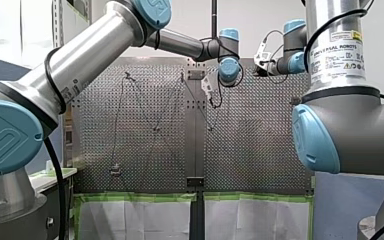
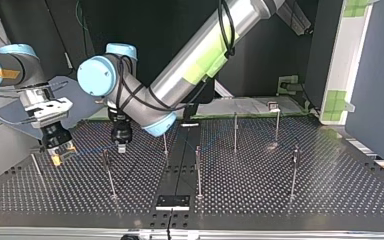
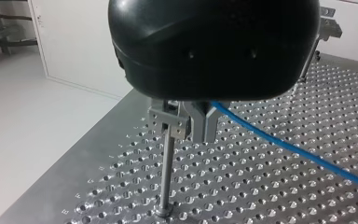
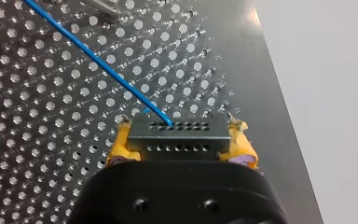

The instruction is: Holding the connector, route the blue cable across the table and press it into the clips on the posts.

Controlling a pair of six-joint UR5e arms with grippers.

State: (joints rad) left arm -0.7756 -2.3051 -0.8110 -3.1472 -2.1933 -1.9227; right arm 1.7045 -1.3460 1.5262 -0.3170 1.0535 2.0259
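Two tools are being worked together here. Connector (image 4: 177,133) is being clamped at its two ends by the right tool (image 4: 179,145), with the yellow pads (image 4: 121,148) closed tight on it, low over the bench (image 4: 37,154) near its edge. Judgement: that end is being used as the fixed anchor so the cable (image 4: 98,60) can be pulled straight.

Cable is being led out of the connector's upper row of holes and away across the bench towards the left tool (image 3: 193,133). That tool is being held just beside a post (image 3: 167,177), level with the clip (image 3: 168,122) on top. The cable is coming out from under the tool's body and running on over the bench. Likely reason: the cable is being lined up at clip height for pressing in.

Whether the left tool is closed on the cable or open cannot be told, as its black body is blocking the view. Seating in the clip isn't being shown clearly either.

Cable look: thin, bright blue, single strand, no kinks, lying in straight runs with no slack visible in either wrist view. Connector: small grey block with two rows of small holes.

Other posts (image 2: 294,172) are being shown further along the bench in the top view. Whether they are threaded cannot be told, the cable being too faint there.
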